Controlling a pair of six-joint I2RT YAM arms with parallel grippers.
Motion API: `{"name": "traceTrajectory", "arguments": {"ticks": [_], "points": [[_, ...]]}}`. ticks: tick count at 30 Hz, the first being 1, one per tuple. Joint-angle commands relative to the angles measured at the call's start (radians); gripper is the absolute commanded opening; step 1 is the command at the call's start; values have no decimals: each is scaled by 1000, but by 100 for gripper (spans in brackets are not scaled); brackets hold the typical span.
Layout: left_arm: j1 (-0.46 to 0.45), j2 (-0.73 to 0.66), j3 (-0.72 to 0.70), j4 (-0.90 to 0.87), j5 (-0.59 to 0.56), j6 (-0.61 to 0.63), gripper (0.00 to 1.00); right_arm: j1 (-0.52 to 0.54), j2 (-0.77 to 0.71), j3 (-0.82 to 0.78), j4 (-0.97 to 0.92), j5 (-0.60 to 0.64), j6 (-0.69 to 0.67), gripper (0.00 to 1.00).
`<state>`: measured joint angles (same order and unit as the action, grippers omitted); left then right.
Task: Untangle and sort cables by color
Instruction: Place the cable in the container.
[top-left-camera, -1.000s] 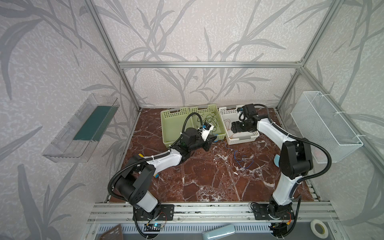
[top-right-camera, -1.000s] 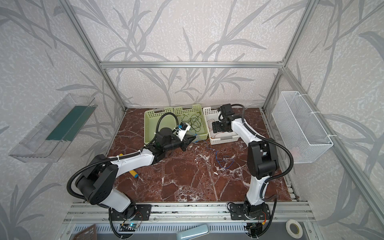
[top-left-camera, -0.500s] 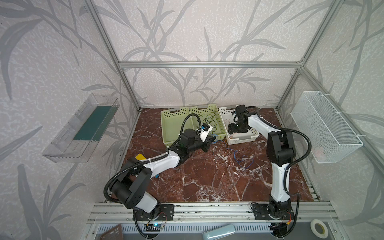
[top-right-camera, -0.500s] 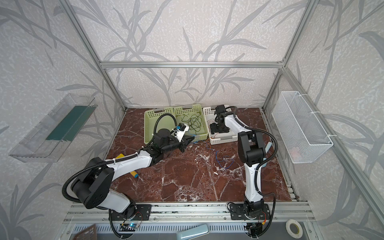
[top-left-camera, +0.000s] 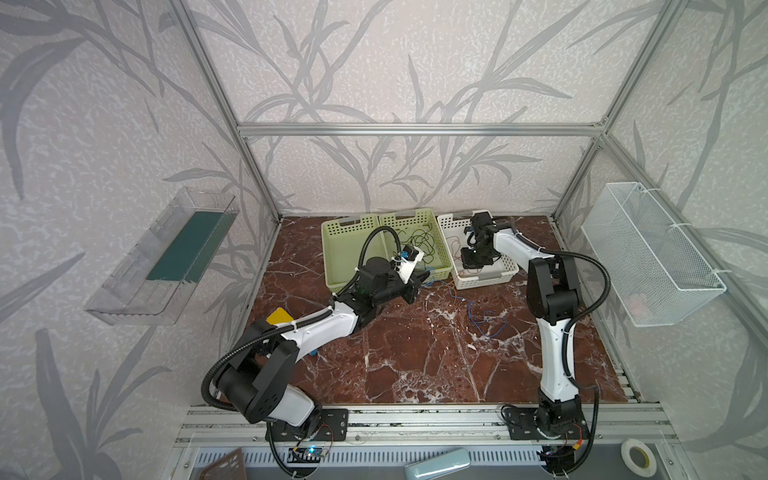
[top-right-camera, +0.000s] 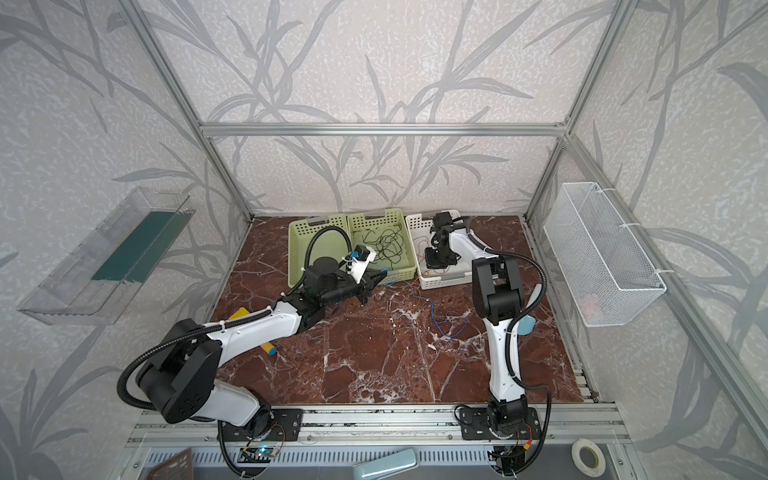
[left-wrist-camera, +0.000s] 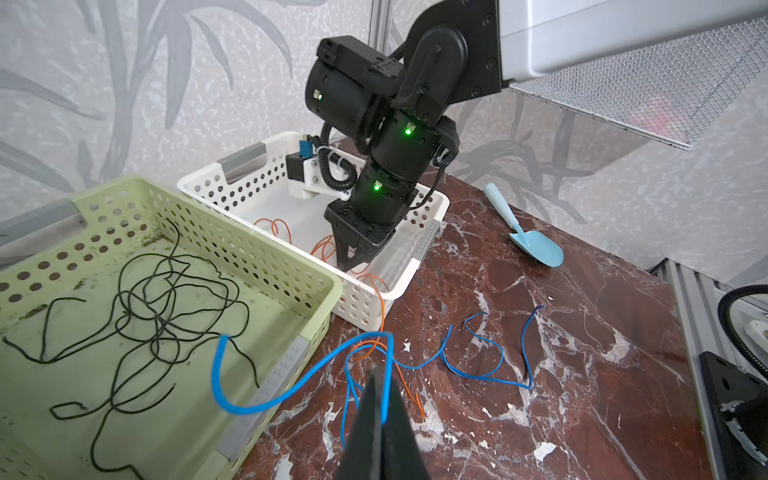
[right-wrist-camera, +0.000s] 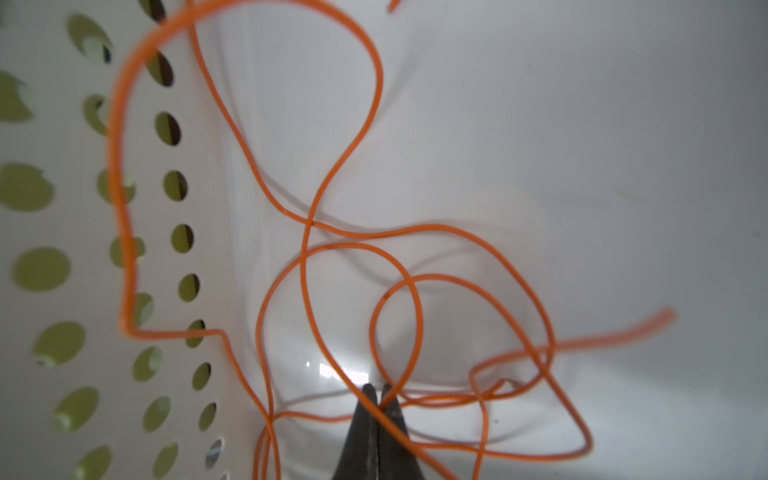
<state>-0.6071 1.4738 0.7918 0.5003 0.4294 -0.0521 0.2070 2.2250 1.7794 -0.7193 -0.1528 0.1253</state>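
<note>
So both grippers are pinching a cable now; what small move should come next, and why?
Probably a gentle pull. The right gripper is shut on an orange cable inside the white basket; an orange strand hangs over its rim and crosses the blue cable that the left gripper pinches. Drawing the orange further in might part them, if it is the same strand.

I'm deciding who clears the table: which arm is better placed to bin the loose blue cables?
Left, probably: the left gripper is shut on a blue cable; the right gripper is down in the white basket, shut on an orange cable.
</note>
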Motion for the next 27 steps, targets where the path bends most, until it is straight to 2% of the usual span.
{"name": "traceTrajectory", "arguments": {"ticks": [1,6,12,14,15,18,19,24,27], "points": [[-2,-39,-27,-13,-21,16,0,-37,-179,-15,41,48,8,0],[-3,-58,-40,-26,-31,15,0,-43,-257,22,82,204,-24,0],[-2,-86,-48,-41,-40,14,0,-47,-138,151,40,269,-40,0],[-3,-93,-49,-46,-40,14,0,-47,-88,178,36,254,-40,0],[-2,-95,-49,-49,-40,14,0,-48,-60,197,26,226,-41,5],[-2,-97,-40,-53,-35,15,0,-44,11,294,-83,152,-50,49],[-2,-94,-34,-53,-31,14,0,-40,16,313,-111,151,-56,55],[-3,-77,-22,-56,-21,13,0,-20,-144,169,-45,157,-70,68],[-3,-69,-23,-47,-23,12,0,6,-287,35,1,152,-60,72]]}}
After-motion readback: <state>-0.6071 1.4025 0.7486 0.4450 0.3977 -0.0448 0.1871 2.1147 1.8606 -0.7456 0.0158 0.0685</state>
